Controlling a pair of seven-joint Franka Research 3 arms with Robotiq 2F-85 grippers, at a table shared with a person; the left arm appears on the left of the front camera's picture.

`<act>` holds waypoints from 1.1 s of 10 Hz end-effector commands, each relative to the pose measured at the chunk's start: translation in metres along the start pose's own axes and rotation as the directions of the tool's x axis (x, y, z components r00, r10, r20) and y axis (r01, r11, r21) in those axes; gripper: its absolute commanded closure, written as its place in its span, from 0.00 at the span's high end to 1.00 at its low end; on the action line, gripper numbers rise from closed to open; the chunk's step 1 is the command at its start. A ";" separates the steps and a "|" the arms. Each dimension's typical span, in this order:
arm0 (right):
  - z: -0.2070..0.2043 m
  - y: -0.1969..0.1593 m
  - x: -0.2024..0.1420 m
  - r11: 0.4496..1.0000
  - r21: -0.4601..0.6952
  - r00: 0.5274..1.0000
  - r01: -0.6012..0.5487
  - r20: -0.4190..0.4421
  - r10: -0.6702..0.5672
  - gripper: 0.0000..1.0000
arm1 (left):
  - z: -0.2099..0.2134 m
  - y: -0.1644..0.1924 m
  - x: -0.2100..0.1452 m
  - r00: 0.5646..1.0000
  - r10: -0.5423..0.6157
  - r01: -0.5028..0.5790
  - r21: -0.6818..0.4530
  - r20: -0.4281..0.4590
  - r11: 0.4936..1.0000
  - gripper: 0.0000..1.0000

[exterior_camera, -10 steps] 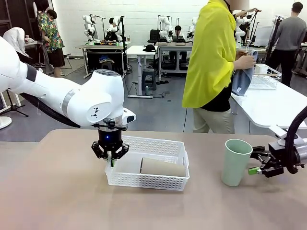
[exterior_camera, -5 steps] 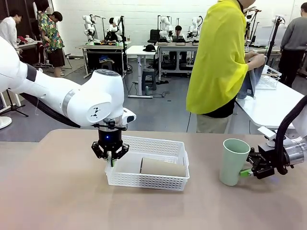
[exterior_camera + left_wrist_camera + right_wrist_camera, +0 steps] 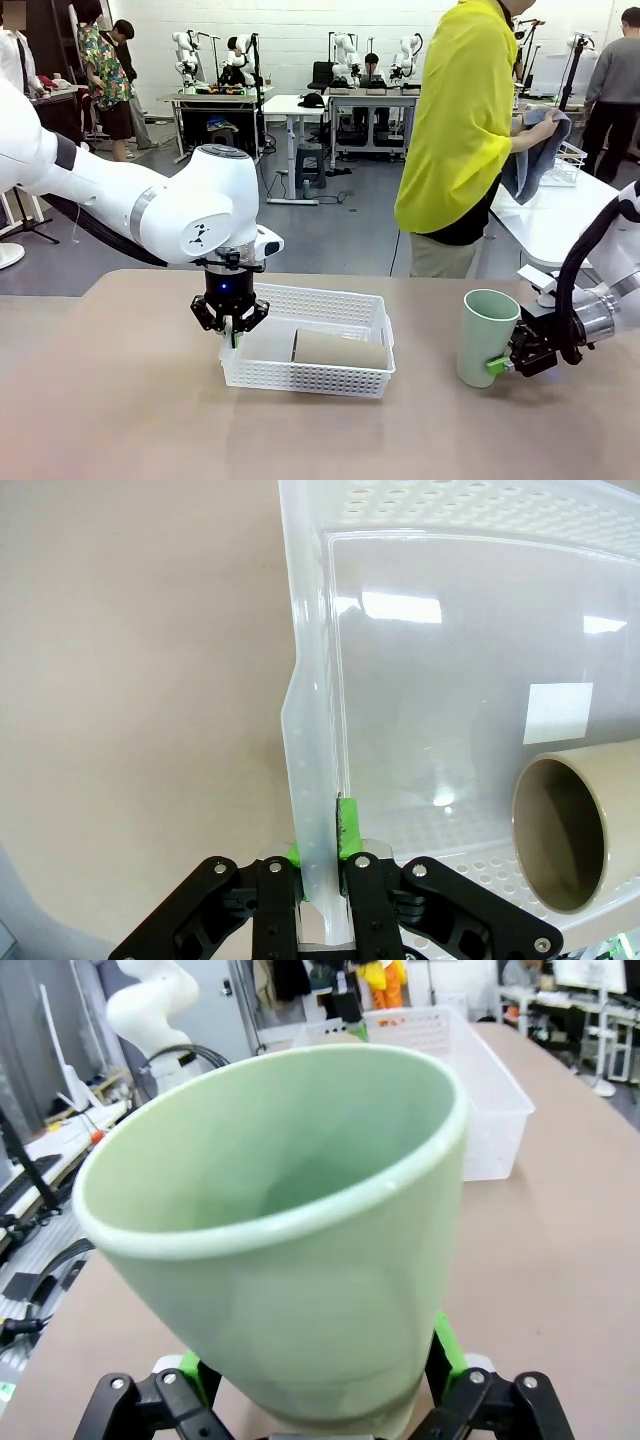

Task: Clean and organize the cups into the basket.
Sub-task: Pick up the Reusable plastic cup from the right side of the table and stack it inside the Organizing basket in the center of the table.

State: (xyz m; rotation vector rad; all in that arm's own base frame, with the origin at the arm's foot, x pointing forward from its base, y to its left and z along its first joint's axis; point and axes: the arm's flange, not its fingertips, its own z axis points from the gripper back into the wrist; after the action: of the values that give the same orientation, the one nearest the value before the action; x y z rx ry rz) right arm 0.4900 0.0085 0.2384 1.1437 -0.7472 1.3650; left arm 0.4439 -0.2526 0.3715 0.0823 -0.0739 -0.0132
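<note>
The white lattice basket [image 3: 330,310] stands mid-table with a tan cup [image 3: 340,350] lying on its side inside. My left gripper [image 3: 231,328] is shut on the basket's left wall; the left wrist view shows that wall [image 3: 310,680] pinched between the gripper's [image 3: 321,848] green pads, with the tan cup's [image 3: 565,830] open mouth at the lower right. A mint green cup [image 3: 488,337] stands upright to the right of the basket. My right gripper [image 3: 497,365] holds it low on its side. In the right wrist view the green pads [image 3: 447,1352] press the cup's [image 3: 300,1260] base from both sides.
A person in a yellow top stands beyond the table's far edge, rubbing something with a grey-blue cloth [image 3: 535,150]. A second white table [image 3: 545,225] with a wire basket [image 3: 567,163] lies behind on the right. Bare tabletop [image 3: 120,400] spreads in front of and left of the basket.
My right gripper slid left up to the green cup and closed on its lower part, nudging the cup slightly left. The left gripper and basket stayed still. The person turned with the cloth.
</note>
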 end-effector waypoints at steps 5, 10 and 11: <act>0.016 0.009 0.021 0.998 0.007 0.998 -0.063 -0.003 0.063 0.00 | 0.001 -0.001 -0.001 1.000 -0.002 0.002 0.002 0.002 1.000 0.00; 0.050 0.050 0.174 0.981 -0.168 0.995 0.101 0.042 -0.095 0.00 | 0.001 -0.001 -0.001 1.000 -0.002 0.002 0.002 0.002 1.000 0.00; 0.048 0.052 0.191 0.969 -0.207 0.991 0.134 0.032 -0.130 0.00 | 0.001 -0.001 -0.001 1.000 -0.002 0.002 0.002 0.002 1.000 0.00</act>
State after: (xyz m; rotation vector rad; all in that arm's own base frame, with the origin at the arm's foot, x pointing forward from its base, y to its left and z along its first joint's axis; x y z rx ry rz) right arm 0.4741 0.0090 0.4450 1.0561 -0.8069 1.2121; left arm 0.4440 -0.2526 0.3715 0.0823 -0.0738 -0.0131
